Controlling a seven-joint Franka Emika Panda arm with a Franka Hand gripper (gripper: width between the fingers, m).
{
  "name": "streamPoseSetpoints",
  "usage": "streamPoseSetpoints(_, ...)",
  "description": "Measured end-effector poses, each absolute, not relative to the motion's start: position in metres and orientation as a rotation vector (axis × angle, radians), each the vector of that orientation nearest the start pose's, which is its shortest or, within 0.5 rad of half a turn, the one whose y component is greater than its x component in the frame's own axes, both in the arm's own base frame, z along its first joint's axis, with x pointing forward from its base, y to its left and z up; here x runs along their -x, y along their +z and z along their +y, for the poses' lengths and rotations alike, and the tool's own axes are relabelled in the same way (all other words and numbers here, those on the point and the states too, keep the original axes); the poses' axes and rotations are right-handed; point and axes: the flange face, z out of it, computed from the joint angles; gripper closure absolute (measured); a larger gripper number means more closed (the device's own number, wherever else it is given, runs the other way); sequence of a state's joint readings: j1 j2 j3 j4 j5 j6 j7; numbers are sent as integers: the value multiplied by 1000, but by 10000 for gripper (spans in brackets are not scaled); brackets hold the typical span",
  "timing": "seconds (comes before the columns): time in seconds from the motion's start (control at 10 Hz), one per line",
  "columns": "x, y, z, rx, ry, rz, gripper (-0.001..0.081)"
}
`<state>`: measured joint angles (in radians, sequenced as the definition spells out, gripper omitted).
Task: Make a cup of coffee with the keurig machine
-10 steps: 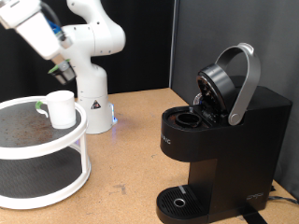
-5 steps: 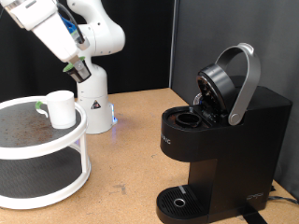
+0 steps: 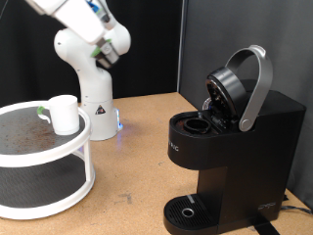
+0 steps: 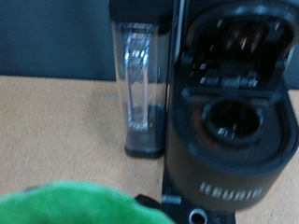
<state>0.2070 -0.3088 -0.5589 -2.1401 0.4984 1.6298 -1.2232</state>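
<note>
With its lid raised and the pod chamber bare, the keurig machine [image 4: 229, 121] sits ahead of the gripper [image 3: 101, 57], apparently ready for loading; a green blur fills the wrist view's foreground, finger spacing indiscernible, and the cup [image 3: 64, 114] waits well below on the round shelf [image 3: 59, 186]

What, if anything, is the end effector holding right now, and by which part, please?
It cannot be told for certain: a blurred green shape fills the wrist view's near edge before the boxy black coffee machine, but no fingers show around it.
</note>
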Motion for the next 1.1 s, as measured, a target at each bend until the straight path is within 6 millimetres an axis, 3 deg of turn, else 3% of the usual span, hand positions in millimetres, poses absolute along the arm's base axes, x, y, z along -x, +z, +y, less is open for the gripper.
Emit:
streamPoseSetpoints(0.8,-497,538,-32,2303,-370,-965,336)
streamPoseSetpoints(1.1,-510,538,-12,2315,-350,-980,336)
